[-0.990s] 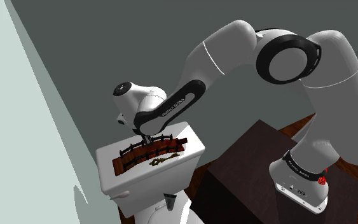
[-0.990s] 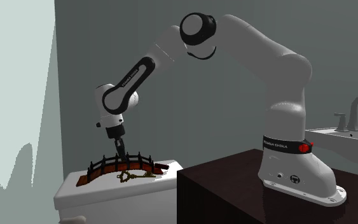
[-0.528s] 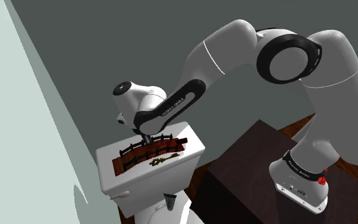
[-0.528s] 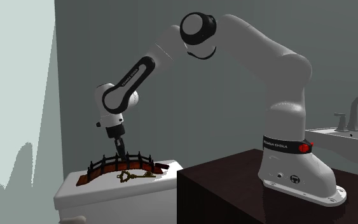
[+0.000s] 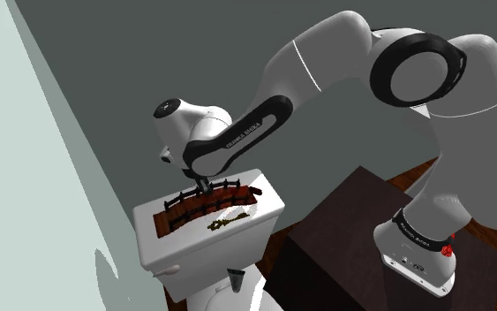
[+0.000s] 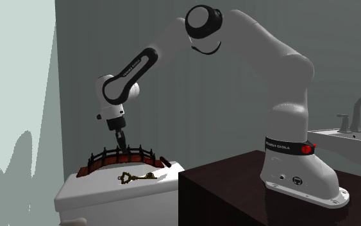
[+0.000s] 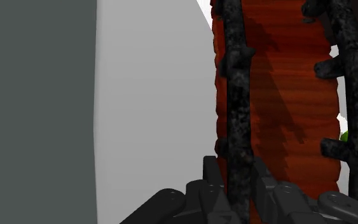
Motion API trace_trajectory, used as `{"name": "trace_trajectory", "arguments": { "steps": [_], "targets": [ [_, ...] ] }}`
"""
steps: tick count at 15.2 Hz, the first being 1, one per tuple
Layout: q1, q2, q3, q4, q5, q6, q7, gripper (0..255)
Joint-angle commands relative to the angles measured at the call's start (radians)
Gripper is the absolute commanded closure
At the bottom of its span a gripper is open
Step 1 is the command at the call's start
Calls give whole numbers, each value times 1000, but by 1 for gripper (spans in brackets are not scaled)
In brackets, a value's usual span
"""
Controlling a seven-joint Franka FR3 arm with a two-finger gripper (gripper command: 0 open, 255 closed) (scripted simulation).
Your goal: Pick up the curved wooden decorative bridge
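Grey walls back a white toilet tank (image 5: 180,256) in the shoulder view. One reddish bridge (image 5: 215,205) with black railings is over its lid, long axis running along the lid, and one small golden key (image 5: 224,222) lies just beside it. The hand (image 5: 202,184) lifts the bridge by its middle.

From the second exterior view, the hand (image 6: 120,138) meets a railing near the arch's crown. The bridge (image 6: 122,160) hangs barely above the lid.

Seen from the wrist, both fingers (image 7: 212,175) clench one black railing (image 7: 238,95) of two.
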Motion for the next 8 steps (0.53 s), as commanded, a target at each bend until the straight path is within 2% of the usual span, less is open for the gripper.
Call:
{"name": "trace_trajectory", "arguments": {
  "steps": [1,8],
  "targets": [
    [-1,-19,3,-3,4,-15,-3,255],
    [-6,-64,11,-5,15,-57,-13,255]
  ]
}}
